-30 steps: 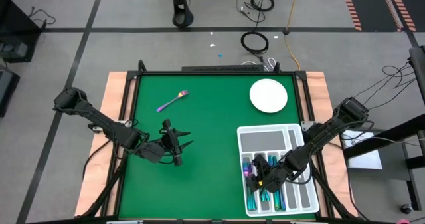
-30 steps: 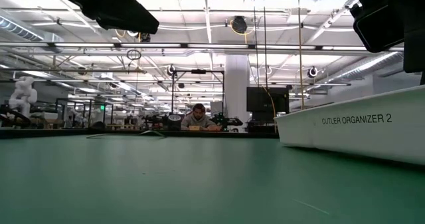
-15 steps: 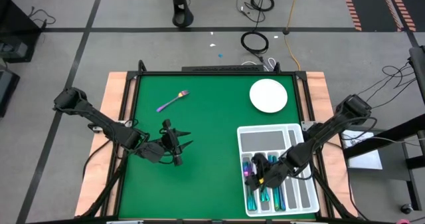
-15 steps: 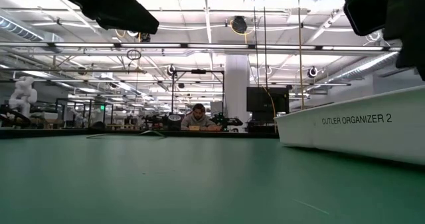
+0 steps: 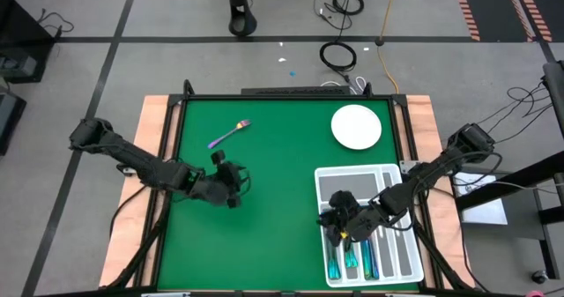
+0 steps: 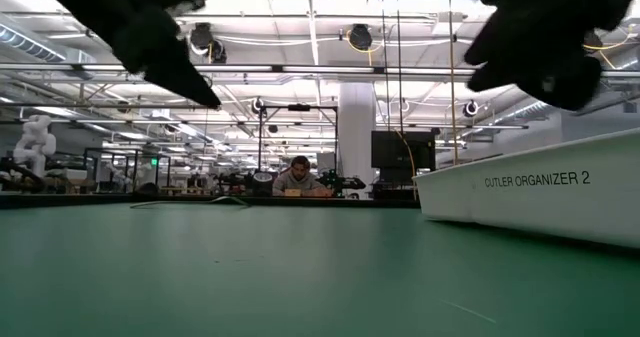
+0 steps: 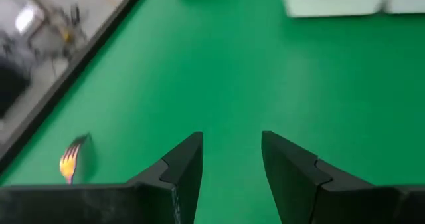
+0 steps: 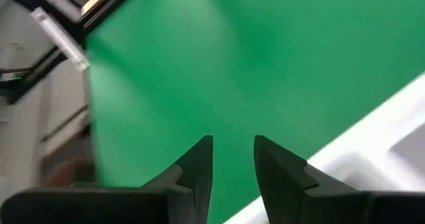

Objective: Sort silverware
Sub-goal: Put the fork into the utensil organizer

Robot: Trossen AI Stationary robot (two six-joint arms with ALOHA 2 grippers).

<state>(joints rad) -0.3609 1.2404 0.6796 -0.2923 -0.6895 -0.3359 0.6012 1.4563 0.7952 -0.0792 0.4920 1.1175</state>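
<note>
left gripper spread, empty, mid-mat | right gripper parted, empty over tray | risk: lone fork lies flat, fingers may skid off it

Silverware: one fork loose on the mat, the rest in the tray

A slim iridescent pink-purple fork lies flat and slanted on the green mat, well apart from the left gripper, beyond it toward the table's far edge; the left wrist view catches it as a blurred glint. The other rainbow-sheened pieces lie lengthwise in the compartments of the white tray, just beside and partly under the right gripper, their types hard to tell.
</note>
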